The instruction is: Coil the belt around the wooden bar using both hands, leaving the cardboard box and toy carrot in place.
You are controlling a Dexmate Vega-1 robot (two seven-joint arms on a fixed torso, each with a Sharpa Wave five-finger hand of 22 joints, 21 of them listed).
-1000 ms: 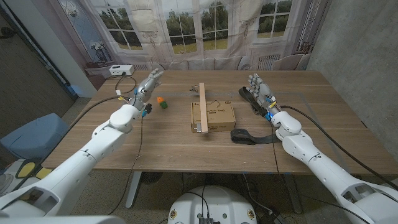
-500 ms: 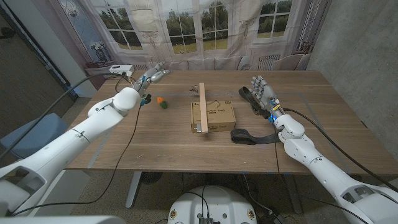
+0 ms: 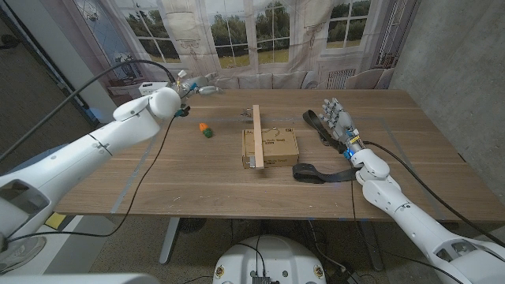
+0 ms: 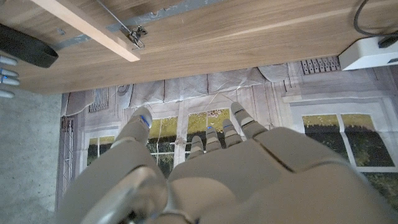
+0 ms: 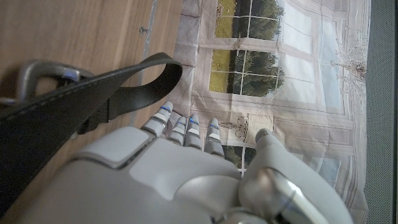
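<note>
Coiling has not begun. The belt [image 3: 319, 150] lies on the worktop [image 3: 197, 181] right of the cardboard box [image 3: 272, 147], apart from the wooden bar [image 3: 257, 136] resting across that box. The toy carrot [image 3: 206, 129] sits left of the box. The right robot hand [image 3: 336, 117] hovers spread and empty beside the belt; the left robot hand [image 3: 193, 88], also spread and empty, is raised well beyond the box's left. Next, probably, the right must grasp the belt. The box's printing is illegible.

The left hand [image 4: 224, 174] shows its back, fingers spread and empty, with the wooden bar [image 4: 87, 26] on the table [image 4: 249, 37] beyond.
</note>
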